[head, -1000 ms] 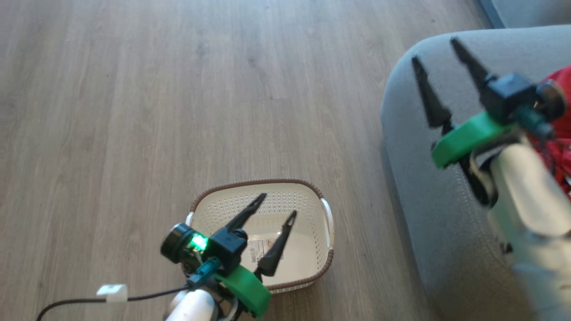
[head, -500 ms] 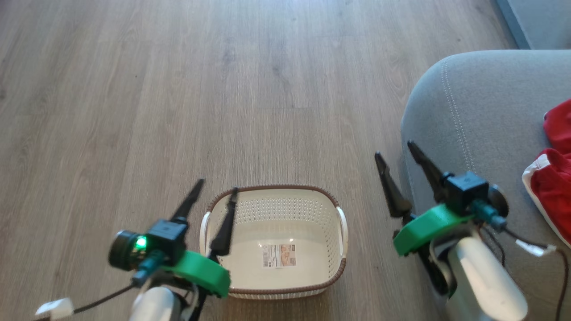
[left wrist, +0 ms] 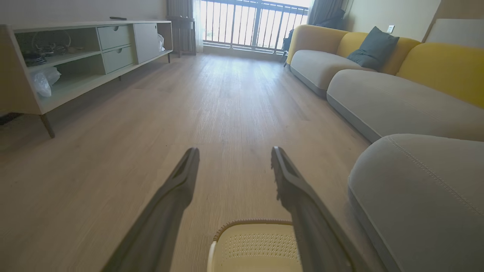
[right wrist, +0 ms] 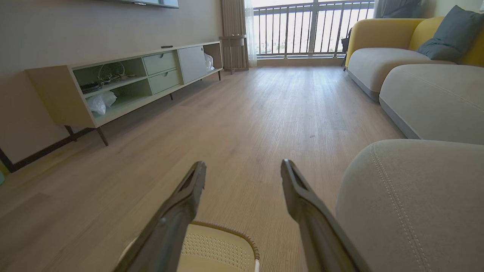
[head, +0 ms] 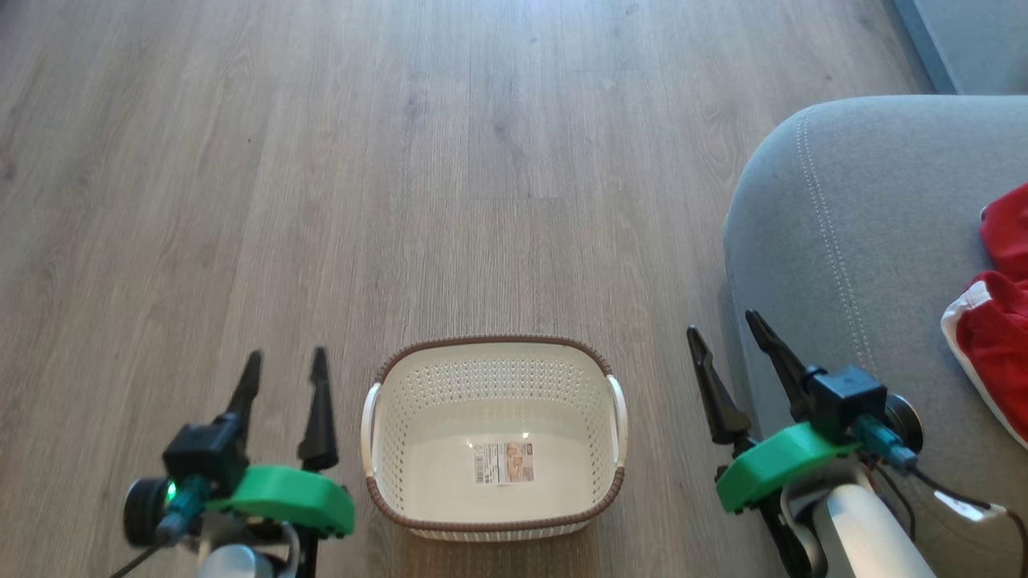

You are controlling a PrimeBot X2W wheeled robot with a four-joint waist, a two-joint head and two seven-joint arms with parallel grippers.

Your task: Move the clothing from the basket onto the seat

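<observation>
Sitting on the wooden floor (head: 401,160) between the two grippers, the basket (head: 490,340) holds a label sticker (head: 503,463) on its bottom. Its print is too small to read, with perhaps a barcode at its left side. The clothing (head: 992,337) (red, one piece edged in white) lies on the seat (head: 843,241), well apart from the basket. The left gripper (head: 287,352) hovers just left of the basket, the right gripper (head: 721,322) beside the seat's rounded edge — both with fingers spread apart.
</observation>
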